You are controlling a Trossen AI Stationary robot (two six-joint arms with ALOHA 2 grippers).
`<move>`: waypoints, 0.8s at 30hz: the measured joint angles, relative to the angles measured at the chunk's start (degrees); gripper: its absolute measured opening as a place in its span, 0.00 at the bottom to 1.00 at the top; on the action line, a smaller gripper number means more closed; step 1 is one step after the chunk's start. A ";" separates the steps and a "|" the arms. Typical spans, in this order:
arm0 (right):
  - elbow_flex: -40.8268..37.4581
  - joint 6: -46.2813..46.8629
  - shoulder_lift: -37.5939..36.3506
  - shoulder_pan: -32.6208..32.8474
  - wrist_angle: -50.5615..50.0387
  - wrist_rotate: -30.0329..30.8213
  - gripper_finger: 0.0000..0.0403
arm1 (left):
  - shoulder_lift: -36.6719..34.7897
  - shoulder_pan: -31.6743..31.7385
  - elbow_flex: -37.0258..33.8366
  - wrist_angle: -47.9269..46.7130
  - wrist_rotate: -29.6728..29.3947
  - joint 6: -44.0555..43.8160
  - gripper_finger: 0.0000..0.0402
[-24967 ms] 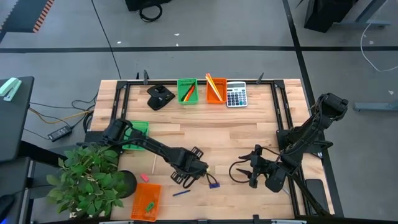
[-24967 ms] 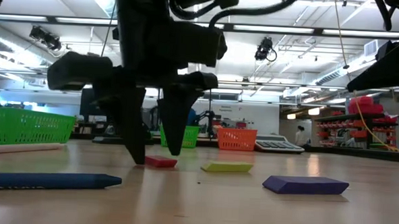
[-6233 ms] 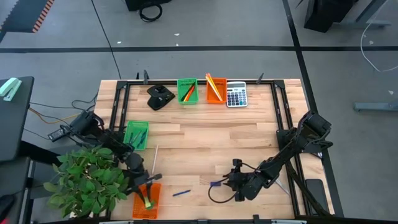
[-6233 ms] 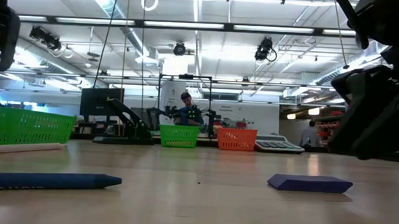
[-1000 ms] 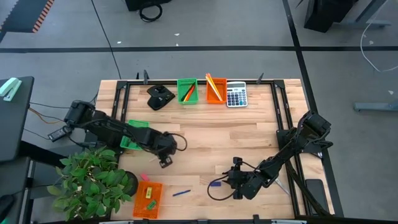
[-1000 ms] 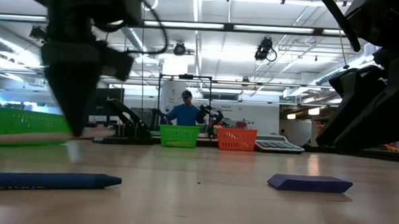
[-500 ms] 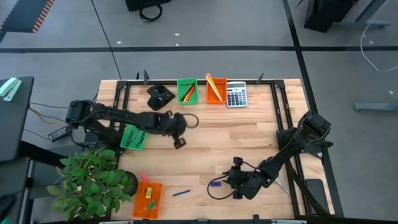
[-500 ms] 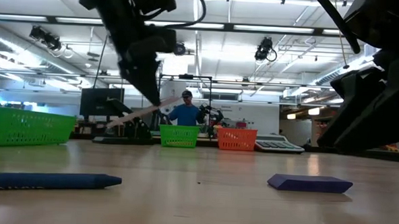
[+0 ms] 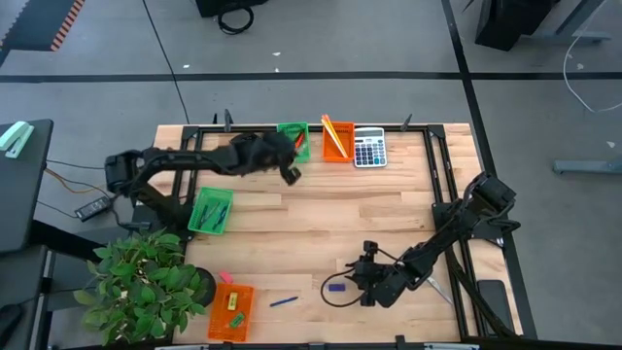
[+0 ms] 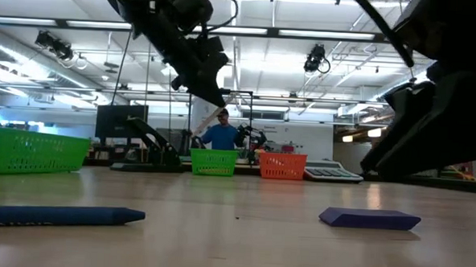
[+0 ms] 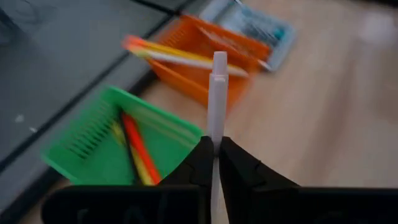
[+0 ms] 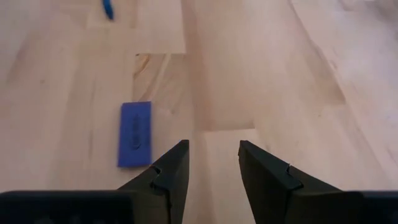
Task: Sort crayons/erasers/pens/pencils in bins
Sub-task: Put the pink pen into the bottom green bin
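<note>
Left hand [image 11: 214, 163] is clenched on a pale pen [image 11: 218, 81], and I'm carrying it high over the back edge of the desk [image 9: 389, 219], right by the green bin [image 9: 293, 139] and the orange bin [image 9: 336, 139] that sit side by side next to the calculator [image 9: 369, 149]. I'm pinching the stick low down so most of it is pointing out ahead of the fingers, which should let me aim the free end into a bin and just let go. From the wrist view the orange bin is already holding long thin yellow and pale sticks, while the green one is holding shorter red and yellowish ones, so my guess is the green one is where this is going.

Right hand [image 12: 211, 163] is hanging low over the front of the desk with its fingers released and nothing between them. It's sitting just beside the blue eraser [image 12: 135, 133], not over it yet, so I'm reading that as lining up for the next pick. A blue crayon [image 9: 283, 301] is lying a bit further along the front edge.

Out on the left side, the second green bin [image 9: 211, 211] and the second orange bin [image 9: 231, 312] are sitting near the plant [image 9: 146, 282], and a pink eraser [image 9: 226, 278] is lying between them.
</note>
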 joint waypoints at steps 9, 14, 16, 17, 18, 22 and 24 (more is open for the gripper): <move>0.01 -0.66 0.00 -3.07 0.00 0.15 0.36 | 0.76 8.77 0.12 10.71 3.55 2.15 0.04; 0.00 -1.97 0.00 -3.19 0.00 0.14 0.36 | 4.31 10.57 0.09 12.64 4.67 1.66 0.08; -0.01 -2.13 0.00 -3.19 -0.04 0.15 0.36 | 5.71 11.06 0.06 13.24 4.73 1.64 0.08; -0.01 -2.08 0.00 -3.17 -0.03 0.15 0.36 | 6.45 11.16 0.04 14.19 4.71 1.63 0.08; 0.00 -1.88 0.00 -3.07 -0.02 0.15 0.36 | 6.87 11.37 0.04 14.63 4.74 1.58 0.08; -0.01 -2.41 0.00 -3.01 -0.31 0.08 0.36 | 7.43 11.94 0.04 14.49 4.56 1.00 0.10; -0.01 -3.22 0.00 -3.03 -0.35 0.08 0.36 | 7.43 11.98 0.04 13.94 4.49 0.60 0.14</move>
